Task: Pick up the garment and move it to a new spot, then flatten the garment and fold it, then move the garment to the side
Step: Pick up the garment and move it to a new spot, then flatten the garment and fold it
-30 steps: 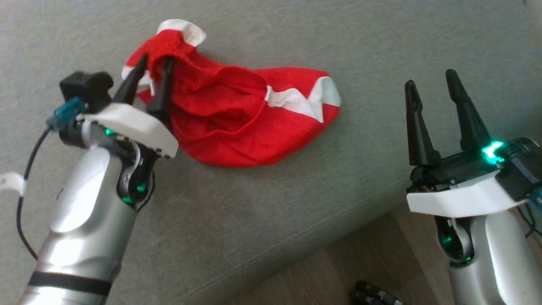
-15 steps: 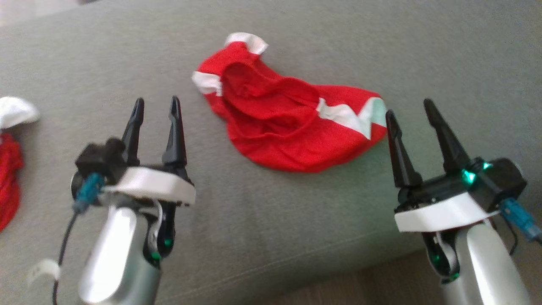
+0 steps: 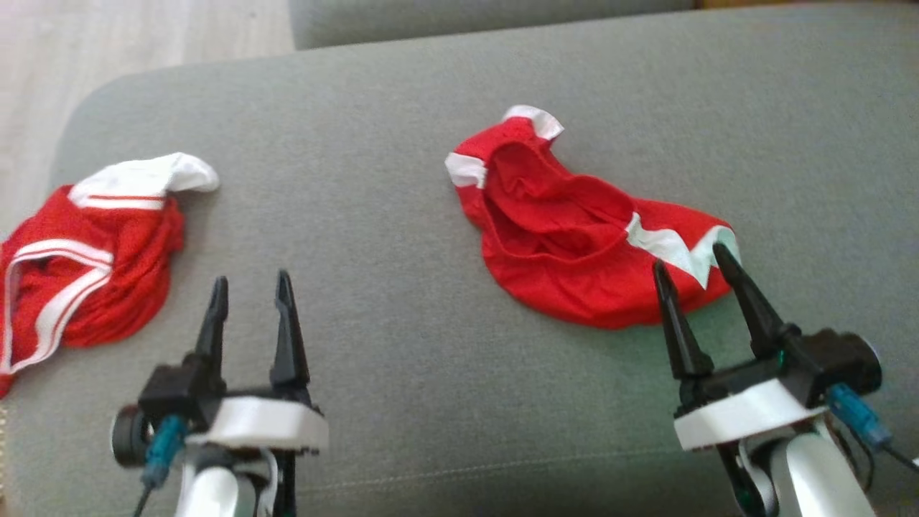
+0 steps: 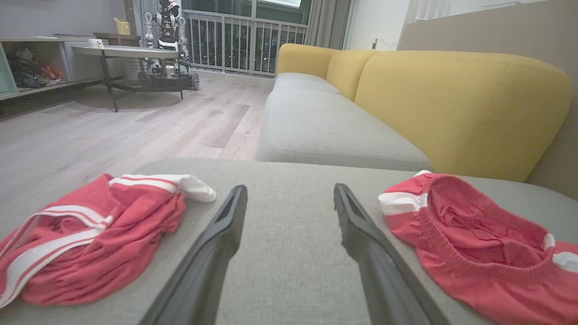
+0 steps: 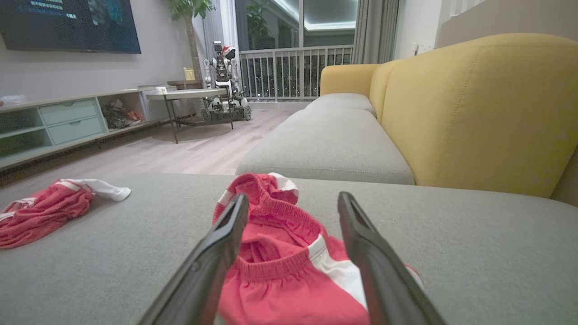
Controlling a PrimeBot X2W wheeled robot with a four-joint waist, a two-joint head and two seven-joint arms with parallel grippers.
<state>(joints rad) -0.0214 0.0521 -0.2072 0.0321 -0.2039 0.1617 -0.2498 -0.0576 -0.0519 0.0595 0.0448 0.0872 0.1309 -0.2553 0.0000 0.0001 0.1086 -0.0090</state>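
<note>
The garment (image 3: 574, 244) is a crumpled pair of red shorts with white trim, lying on the grey cushion (image 3: 402, 301) right of centre, waistband gaping upward. My right gripper (image 3: 688, 256) stands open at its near right edge, fingertips over the white trim. In the right wrist view the garment (image 5: 275, 266) lies directly between and beyond that gripper's (image 5: 293, 195) fingers. My left gripper (image 3: 250, 278) is open and empty over bare cushion, well left of the garment. In the left wrist view the garment (image 4: 474, 243) lies to the right of the left gripper (image 4: 290, 187).
A second red-and-white garment (image 3: 86, 266) lies bunched near the cushion's left end, also seen as the left heap (image 4: 90, 239). Beyond are another grey seat (image 4: 325, 131), a yellow backrest (image 4: 451, 104) and wooden floor (image 3: 108, 43) past the cushion's edge.
My left gripper has moved away from the garment's waistband and drawn back to the near left, open. The head camera has swung left and up, bringing the second garment into view.
</note>
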